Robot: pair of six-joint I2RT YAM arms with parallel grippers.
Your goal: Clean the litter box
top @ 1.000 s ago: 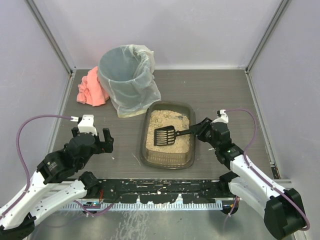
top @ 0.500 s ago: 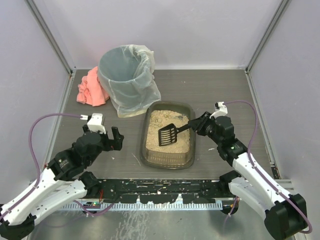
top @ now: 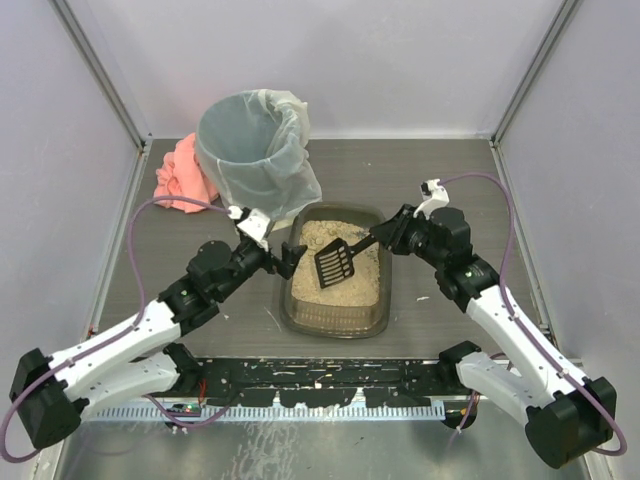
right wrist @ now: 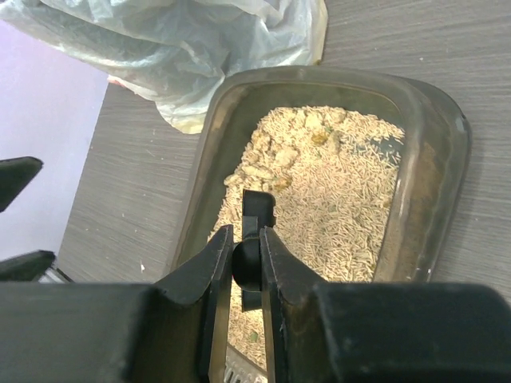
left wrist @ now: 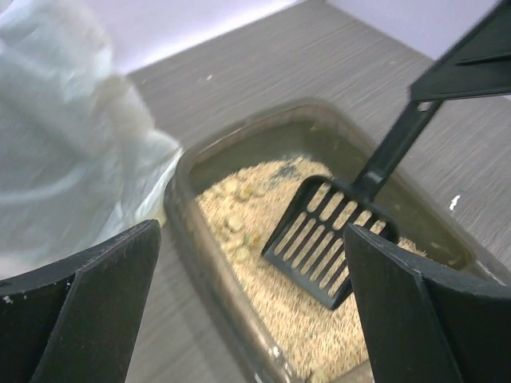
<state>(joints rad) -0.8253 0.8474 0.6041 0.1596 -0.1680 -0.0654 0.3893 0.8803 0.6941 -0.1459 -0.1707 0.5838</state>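
Mid-table [top: 450,180], just near-right of the lined bin [top: 250,150]: litter box [top: 335,322], long axis running away from the arm bases. Beige litter over most of the floor, clumps bunched toward the bin end, one bare patch at the side in the right wrist view. Right pincer [top: 392,236] pinching the handle of the black slotted scoop [top: 336,264], blade tilted down over the litter; touching or just above, cannot tell which. Left pincer [top: 290,257] spread wide, holding nothing, hovering well above the box's left rim toward the far corner. Pink cloth [top: 180,178] behind-left of the bin, not in play. Handling call on the box: moulded plastic, thin wall, rounded lip, so probably stiff enough to brace, but smooth and likely to skate on the table under scoop push. Weight mostly loose granules; would shift and spill if tipped or jerked, so keep flat. Best hold, as judged: left long rim, one finger inside, one outside, pinching the lip near the far corner, clear of the scoop's sweep. Avoid the right rim: crowded by the scoop handle. Step in hand, at a guess: bringing the left pincer over to the scoop held by the right. Risks: litter flicked over the rim; bin liner draped just beside the far-left corner, easy to snag.
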